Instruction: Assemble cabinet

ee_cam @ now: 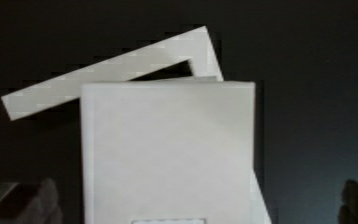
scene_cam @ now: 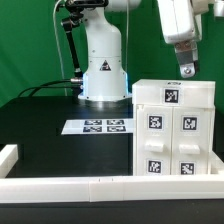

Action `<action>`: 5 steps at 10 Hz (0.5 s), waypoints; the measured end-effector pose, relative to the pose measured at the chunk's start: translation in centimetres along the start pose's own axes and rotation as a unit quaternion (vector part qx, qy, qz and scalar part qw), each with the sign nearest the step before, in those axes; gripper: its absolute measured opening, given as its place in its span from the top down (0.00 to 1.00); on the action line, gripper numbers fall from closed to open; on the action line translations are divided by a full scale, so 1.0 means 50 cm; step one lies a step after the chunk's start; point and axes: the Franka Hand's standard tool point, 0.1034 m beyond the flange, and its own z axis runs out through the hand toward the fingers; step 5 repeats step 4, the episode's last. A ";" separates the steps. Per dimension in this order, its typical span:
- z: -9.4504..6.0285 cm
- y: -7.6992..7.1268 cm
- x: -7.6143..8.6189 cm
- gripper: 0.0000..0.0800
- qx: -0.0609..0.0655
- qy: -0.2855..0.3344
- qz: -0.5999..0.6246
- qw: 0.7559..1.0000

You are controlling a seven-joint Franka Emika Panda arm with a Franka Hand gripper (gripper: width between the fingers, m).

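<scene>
Cabinet (scene_cam: 174, 128) at the exterior view's right, upright on the black table (scene_cam: 40, 125), just behind the long low white rail (scene_cam: 100, 185) edging the near side. White boxy shell, black-and-white square tags on the upper section's front and on the front panels, five tags countable in that view.

Gripper (scene_cam: 186, 70) above the cabinet's top, close over the middle, a little to the right; contact or a small gap, cannot tell. Fingers light grey and small there, spread or pressed together not readable from that angle.

Marker board (scene_cam: 99, 126) flat on the table between the arm's white base (scene_cam: 103, 70) and the cabinet, well apart from the gripper, four tags on it. Black cables behind the base, at the exterior view's left.

Wrist view: only a plain white panel of the cabinet (ee_cam: 172, 150) filling the middle, with a second white edge angled behind it and a thin wall running off to one side. No tags clearly legible here; a faint dotted outline at the panel's lower edge, too blurred to name. Grey fingertips (ee_cam: 25, 203) at the two lower corners, well apart, one each side of the panel, nothing pinched between them: jaws spread.

Exterior view alone gives the table, rail, board and arm base; wrist view alone gives the finger spacing. Cabinet's right edge just inside the exterior frame; its back hidden.
</scene>
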 end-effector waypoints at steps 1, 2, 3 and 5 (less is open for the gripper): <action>0.000 0.000 -0.001 0.00 0.000 0.000 -0.002 1.000; 0.001 0.001 -0.001 0.00 0.000 0.000 -0.004 1.000; 0.001 0.001 -0.001 0.00 0.000 0.000 -0.007 1.000; 0.001 0.001 -0.002 0.00 -0.001 0.000 -0.010 1.000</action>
